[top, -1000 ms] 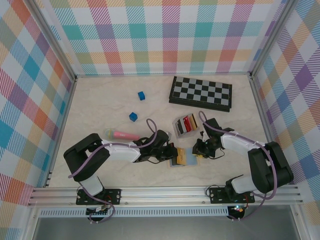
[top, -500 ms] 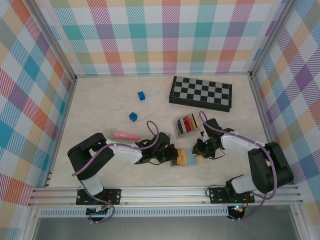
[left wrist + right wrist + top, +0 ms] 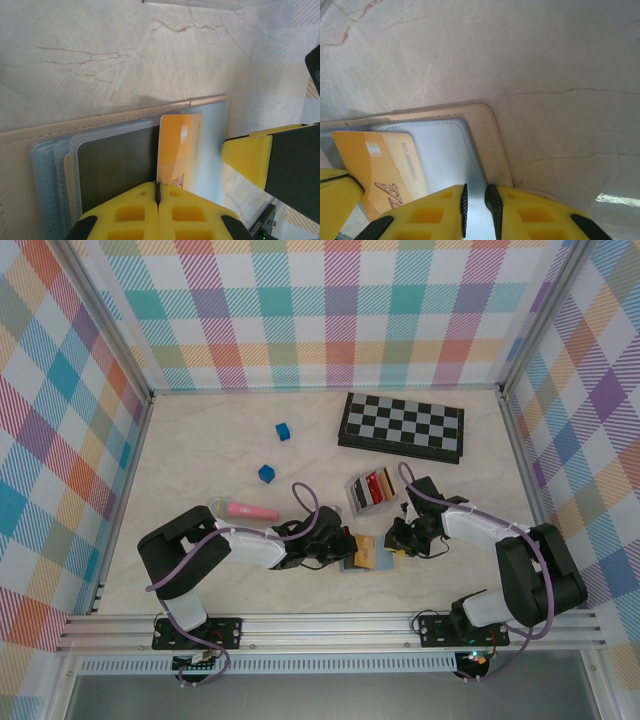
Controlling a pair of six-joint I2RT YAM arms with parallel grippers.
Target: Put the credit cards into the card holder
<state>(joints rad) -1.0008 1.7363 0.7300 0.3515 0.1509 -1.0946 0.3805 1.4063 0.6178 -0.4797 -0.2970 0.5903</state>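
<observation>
Closed tight, the left gripper (image 3: 157, 186) sits at the bottom edge of its wrist view. Its yellow fingers are pressed together, their tips at the lower left corner of an orange credit card (image 3: 179, 150); whether they pinch that corner cannot be told. The card lies lengthwise on the clear sleeves (image 3: 215, 150) of the opened card holder (image 3: 22, 165), just right of a dark panel (image 3: 115, 165). Whether the card is tucked under a sleeve is unclear. The tan wallet lies flat on the marbled table (image 3: 200, 460), in the lower middle of the overhead view between the two arms. At the wallet's right edge, the right gripper (image 3: 476, 190) has its jaws drawn almost together on the card holder, with the blue-grey inner panel running into the thin slit between them. Across the rest of the overhead view, a pink pen (image 3: 250, 511) lies left of centre. A blue block (image 3: 266, 473) is above it and a second blue block (image 3: 283, 430) is higher up. Right of centre, a clear case (image 3: 355, 496) holds red and black credit cards (image 3: 378, 485). A checkerboard (image 3: 402, 426) lies in the upper right.
</observation>
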